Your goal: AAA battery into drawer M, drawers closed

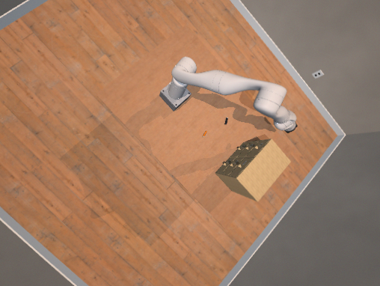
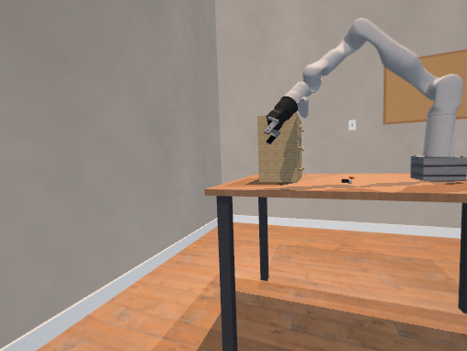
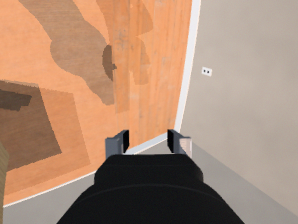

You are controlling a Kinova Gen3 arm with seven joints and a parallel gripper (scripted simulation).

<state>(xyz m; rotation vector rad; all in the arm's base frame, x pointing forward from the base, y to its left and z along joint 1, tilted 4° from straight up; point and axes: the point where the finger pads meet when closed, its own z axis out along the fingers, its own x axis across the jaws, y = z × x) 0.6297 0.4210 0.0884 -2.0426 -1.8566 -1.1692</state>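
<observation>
The small wooden chest [image 1: 254, 166] stands on the table near its far corner and also shows in the side view [image 2: 280, 149]. Its knobbed front [image 1: 239, 155] faces the arm's base, and all drawers look pushed in. The drawer marks are too small to read. A thin orange thing [image 1: 204, 133], which looks like the AAA battery, lies on the table between the base and the chest, and it shows small in the side view [image 2: 351, 176]. My gripper [image 1: 289, 129] [image 2: 272, 130] [image 3: 148, 137] hangs in the air beside the chest's top. It is open and empty, pointing down past the table edge.
A small black thing [image 1: 226, 120] lies near the orange one, also in the side view [image 2: 346, 180]. The arm's base [image 1: 175, 95] is bolted to the table. The table edge and the room's walls are close behind the chest.
</observation>
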